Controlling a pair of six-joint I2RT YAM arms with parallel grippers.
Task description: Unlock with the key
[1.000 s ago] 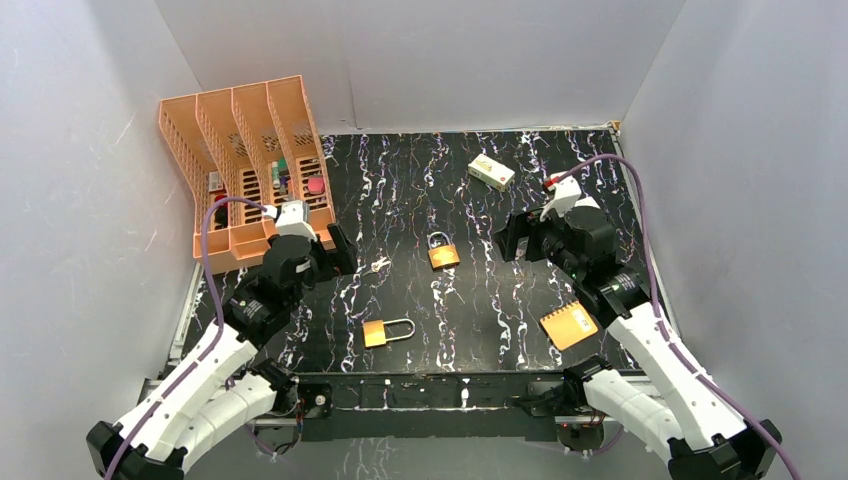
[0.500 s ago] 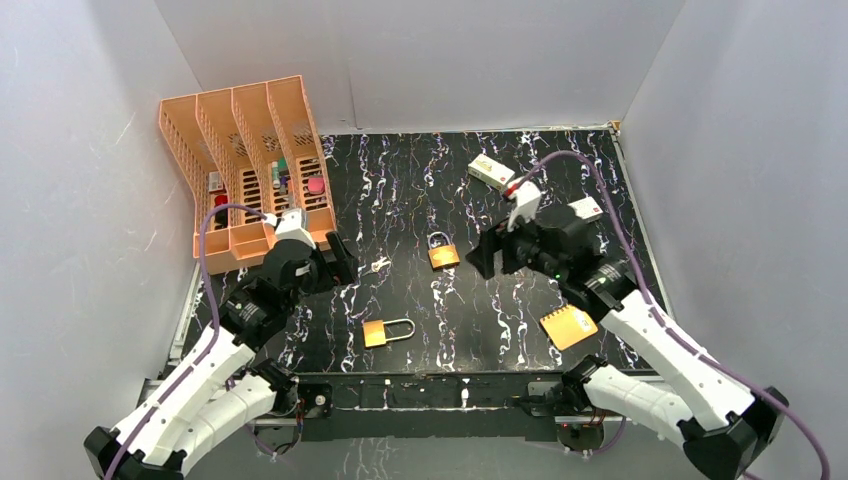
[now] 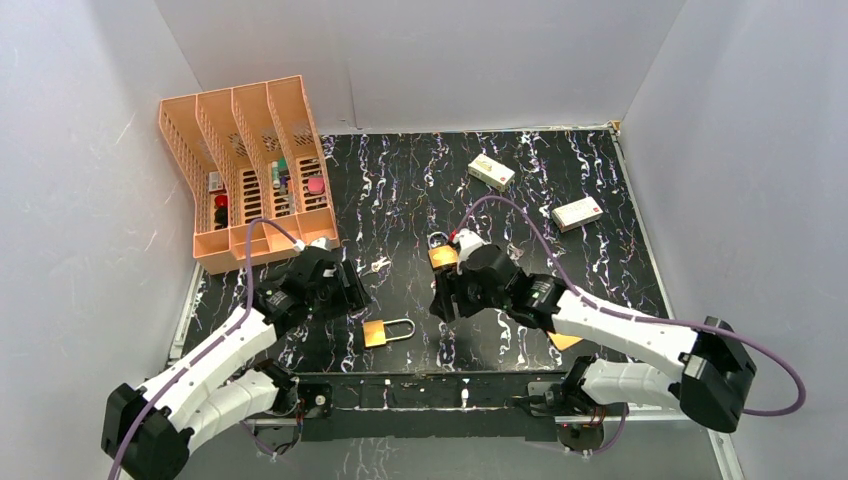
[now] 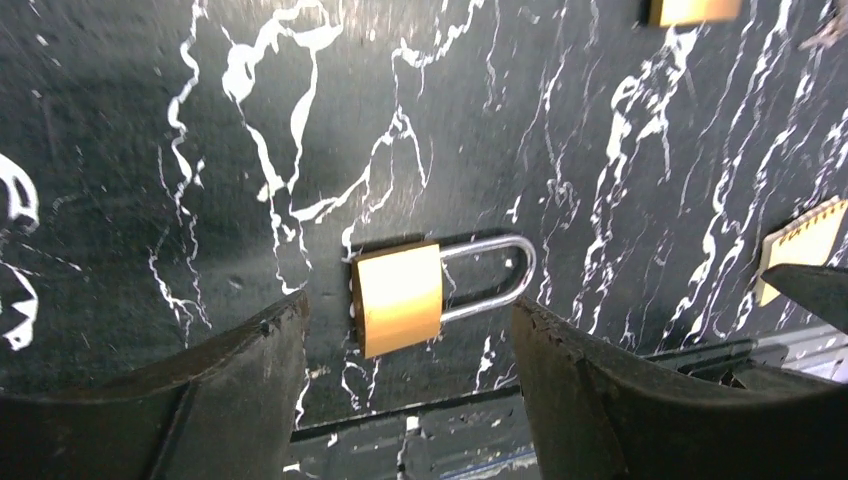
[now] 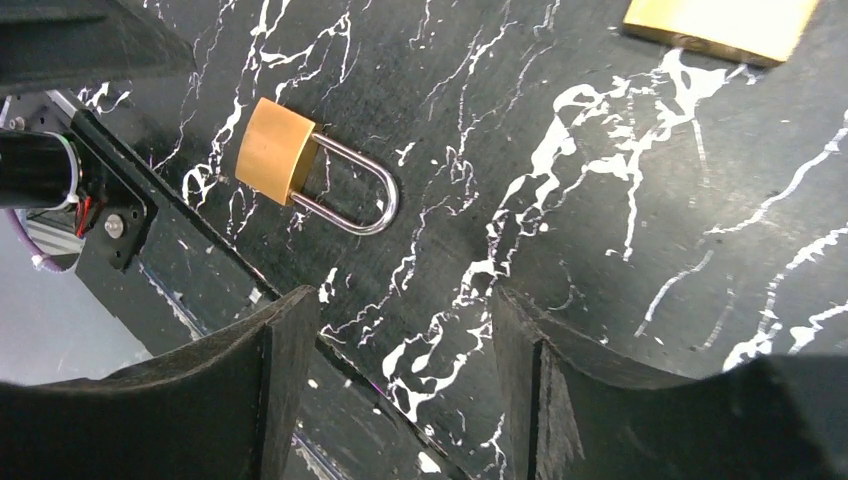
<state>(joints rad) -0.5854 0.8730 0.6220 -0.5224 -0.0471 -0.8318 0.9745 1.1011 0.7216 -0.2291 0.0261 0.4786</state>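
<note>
While both arms reach low over the front half of the worktop (image 3: 400, 190), the key (image 3: 378, 265) lies flat on the marbled black surface, left of the middle, and neither gripper touches it. The left gripper (image 4: 408, 325) hangs with its jaws spread. In its wrist view a brass padlock (image 4: 400, 298) sits on the worktop right between the two dark fingers (image 4: 235, 385), body to the left and steel shackle pointing right (whether a fingertip touches it, I cannot tell). That padlock lies near the front edge, in front of the key.

Over to the right gripper (image 5: 400, 305): jaws parted too, with nothing between them but bare worktop. The same padlock shows beyond its fingertips, apart from them.

A second padlock (image 3: 441, 256) lies near the middle of the worktop, right of the key, partly covered by the right arm's wrist. An orange notebook (image 3: 563, 341) peeks out from under that arm toward the front right. At the back left corner stands an orange file rack (image 3: 240, 150). One white box (image 3: 491, 171) rests toward the back, and a second white box (image 3: 577, 212) lies nearer the right edge.
</note>
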